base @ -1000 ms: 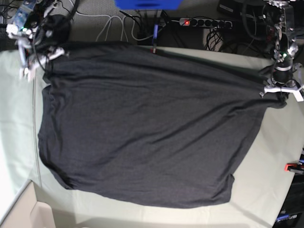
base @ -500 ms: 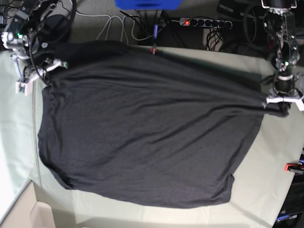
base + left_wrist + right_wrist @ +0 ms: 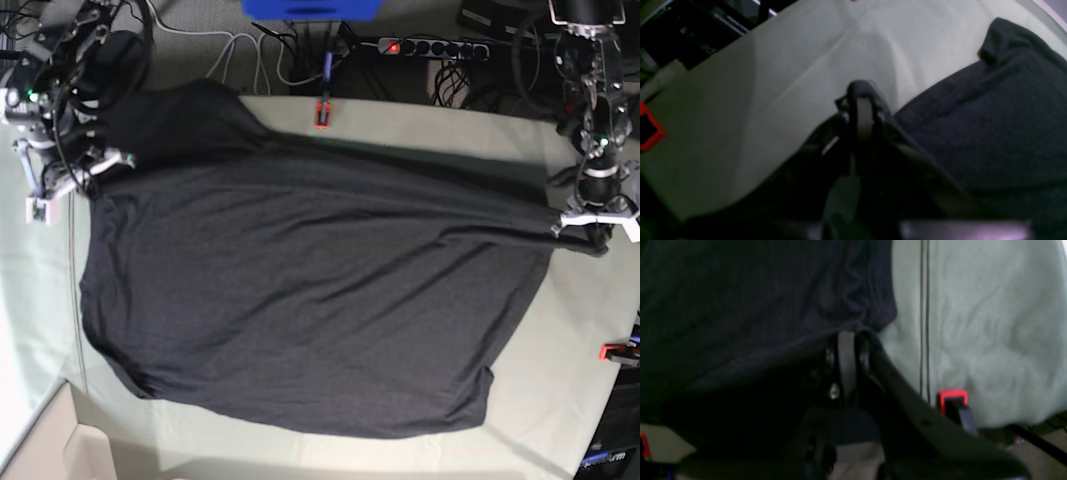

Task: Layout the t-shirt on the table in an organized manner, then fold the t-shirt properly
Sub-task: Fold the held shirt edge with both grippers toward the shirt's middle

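Both sets of jaws are pressed together on fabric. The left gripper point(image 3: 597, 228) pinches one edge of the t-shirt point(image 3: 300, 290) at the base view's right side; in the left wrist view the left gripper's fingers point(image 3: 863, 113) stand closed with dark cloth gathered around them. The right gripper point(image 3: 88, 170) pinches the opposite edge at the base view's left side; in the right wrist view its fingers point(image 3: 848, 353) are closed with a bunched fold of the shirt directly above them.

The t-shirt lies spread across the table point(image 3: 560, 360), covering most of the middle of the surface. The edge between the two grippers is drawn taut into a nearly straight line, with long creases running across the fabric from one gripper to the other. Beyond the taut line, near the right gripper, a dark hump of fabric rises toward the table's far edge. The near edge of the shirt rests flat on the table in a curved outline (no print is visible on the upward face).

A red clamp point(image 3: 322, 113) sits on the far edge of the table, just beside the shirt. Another red clamp point(image 3: 618, 351) sits at the edge beside the left arm, well apart from the shirt. A power strip point(image 3: 430, 47) lies on the floor beyond the table.
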`<action>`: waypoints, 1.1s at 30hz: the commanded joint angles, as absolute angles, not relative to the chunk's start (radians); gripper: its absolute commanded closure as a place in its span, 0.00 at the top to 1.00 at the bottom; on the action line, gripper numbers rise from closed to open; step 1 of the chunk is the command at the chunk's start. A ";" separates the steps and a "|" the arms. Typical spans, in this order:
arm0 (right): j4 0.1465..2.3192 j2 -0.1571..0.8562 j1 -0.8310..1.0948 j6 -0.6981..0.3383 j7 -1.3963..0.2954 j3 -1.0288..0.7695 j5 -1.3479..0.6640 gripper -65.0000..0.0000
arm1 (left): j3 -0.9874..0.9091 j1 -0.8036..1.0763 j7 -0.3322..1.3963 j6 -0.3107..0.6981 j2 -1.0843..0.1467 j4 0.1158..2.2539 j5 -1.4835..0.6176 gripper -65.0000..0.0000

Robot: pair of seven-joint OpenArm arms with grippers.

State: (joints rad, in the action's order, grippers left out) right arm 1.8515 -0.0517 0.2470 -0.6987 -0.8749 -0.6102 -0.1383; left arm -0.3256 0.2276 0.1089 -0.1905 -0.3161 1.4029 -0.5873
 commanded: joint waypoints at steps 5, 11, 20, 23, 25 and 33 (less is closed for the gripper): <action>1.834 -0.033 0.191 -0.698 -0.855 -0.613 -0.147 0.00 | -0.320 0.236 0.081 -0.189 -0.332 1.425 -0.584 0.00; 1.799 -0.008 0.173 -0.698 -0.855 -0.639 -0.147 0.00 | -0.305 0.292 0.081 -0.189 -0.332 1.478 -0.579 0.00; 1.797 0.021 0.170 -0.698 -0.851 -0.676 -0.148 0.00 | -0.305 0.443 0.081 -0.189 -0.338 1.610 -0.575 0.00; 1.796 0.024 0.170 -0.698 -0.846 -0.676 -0.148 0.00 | -0.305 0.437 0.081 -0.189 -0.340 1.604 -0.575 0.00; 1.796 0.025 0.157 -0.698 -0.846 -0.676 -0.148 0.00 | -0.302 0.417 0.081 -0.189 -0.338 1.604 -0.573 0.00; 1.790 0.025 0.108 -0.698 -0.854 -0.673 -0.147 0.00 | -0.260 0.259 0.081 -0.189 -0.338 1.492 -0.573 0.00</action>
